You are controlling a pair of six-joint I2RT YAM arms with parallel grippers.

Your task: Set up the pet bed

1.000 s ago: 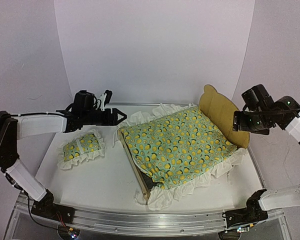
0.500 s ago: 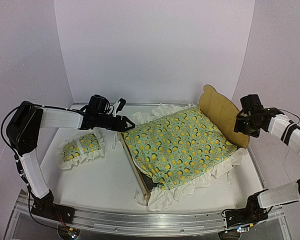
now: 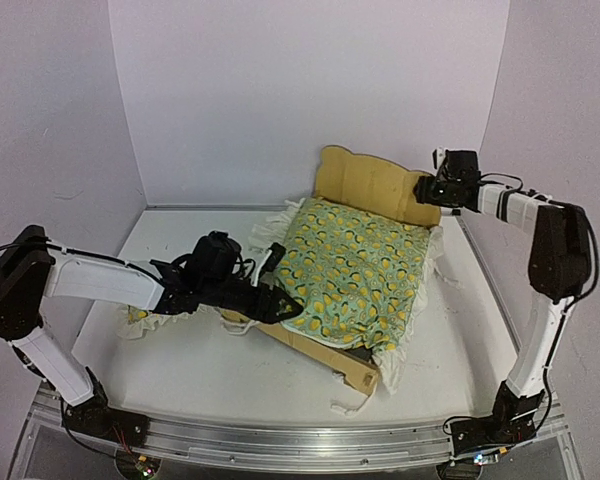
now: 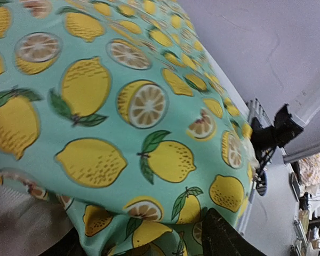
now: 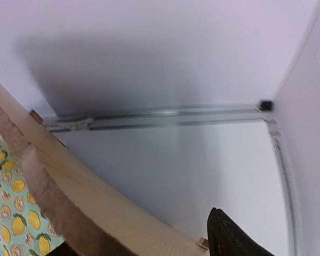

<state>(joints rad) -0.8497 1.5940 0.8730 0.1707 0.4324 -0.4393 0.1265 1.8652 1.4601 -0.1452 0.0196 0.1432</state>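
Light plywood pet bed (image 3: pixel 365 185) at mid-desk, set at an angle: headboard with rounded ear-like bumps toward the back wall, low foot rail toward the near edge. Sleeping area covered by a green quilt (image 3: pixel 355 270) printed with yellow lemons, its white ruffle spilling over both sides and trailing onto the white desk (image 3: pixel 200 370). Left pincer (image 3: pixel 280 305) at the bed's near-left side, open around the quilt-draped side rail; in the left wrist view, lemon fabric (image 4: pixel 122 106) bulging between the dark fingers (image 4: pixel 218 237). Right pincer (image 3: pixel 427 190) at the headboard's top right corner, open around its edge; in the right wrist view, curved raw wood edge (image 5: pixel 69 197) passing between the fingers (image 5: pixel 229 234). Small ruffled pillow (image 3: pixel 138 318) on the desk, mostly hidden beneath the left arm.
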